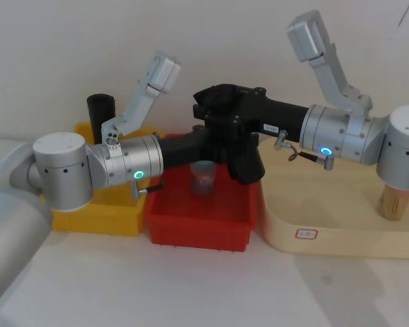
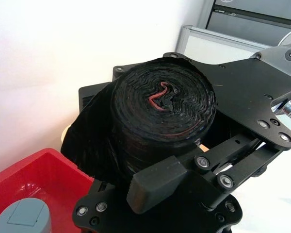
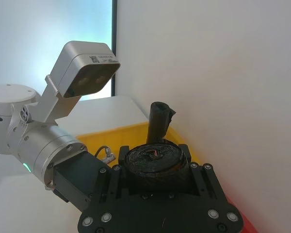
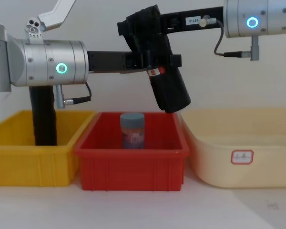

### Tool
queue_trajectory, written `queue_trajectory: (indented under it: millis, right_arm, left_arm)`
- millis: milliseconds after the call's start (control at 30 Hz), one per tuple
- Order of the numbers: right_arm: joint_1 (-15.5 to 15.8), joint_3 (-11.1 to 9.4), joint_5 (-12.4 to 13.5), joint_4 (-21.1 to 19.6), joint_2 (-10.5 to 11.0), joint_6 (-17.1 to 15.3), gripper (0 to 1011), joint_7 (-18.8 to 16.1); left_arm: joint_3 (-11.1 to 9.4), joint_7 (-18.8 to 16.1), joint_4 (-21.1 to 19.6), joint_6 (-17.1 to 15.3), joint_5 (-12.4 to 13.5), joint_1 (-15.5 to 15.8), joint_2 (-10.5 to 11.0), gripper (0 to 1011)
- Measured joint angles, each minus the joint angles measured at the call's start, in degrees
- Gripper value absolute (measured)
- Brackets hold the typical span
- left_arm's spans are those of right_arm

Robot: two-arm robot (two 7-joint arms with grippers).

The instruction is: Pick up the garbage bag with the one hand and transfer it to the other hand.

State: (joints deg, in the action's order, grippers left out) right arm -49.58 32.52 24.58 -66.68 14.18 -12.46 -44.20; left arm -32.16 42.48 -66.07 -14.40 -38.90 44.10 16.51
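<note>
My left gripper (image 4: 153,62) clamps the garbage bag roll (image 4: 171,98) near its label, tilted above the red bin (image 4: 133,153), leaving its top free for handover. My right gripper (image 4: 143,27) sits at that top; whether it grips, I cannot tell.

The room is bright, with soft, even light. The white wall (image 4: 105,16) behind the red bin (image 4: 133,169) looks washed out. Faint grey shadows lie on the table (image 4: 133,210) in front of the cream bin. Above the red bin, the garbage bag (image 4: 170,95) is so black its folds barely show
</note>
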Motion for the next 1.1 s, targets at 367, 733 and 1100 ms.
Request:
queue_trajectory:
  millis: [367,733,1100]
  right_arm:
    - [0.0,0.0,0.0,0.0,0.0,0.0,587,0.0]
    - [0.0,0.0,0.0,0.0,0.0,0.0,588,0.0]
    - [0.0,0.0,0.0,0.0,0.0,0.0,587,0.0]
  left_arm:
    - [0.0,0.0,0.0,0.0,0.0,0.0,0.0,410]
    - [0.0,0.0,0.0,0.0,0.0,0.0,0.0,410]
    - [0.0,0.0,0.0,0.0,0.0,0.0,0.0,410]
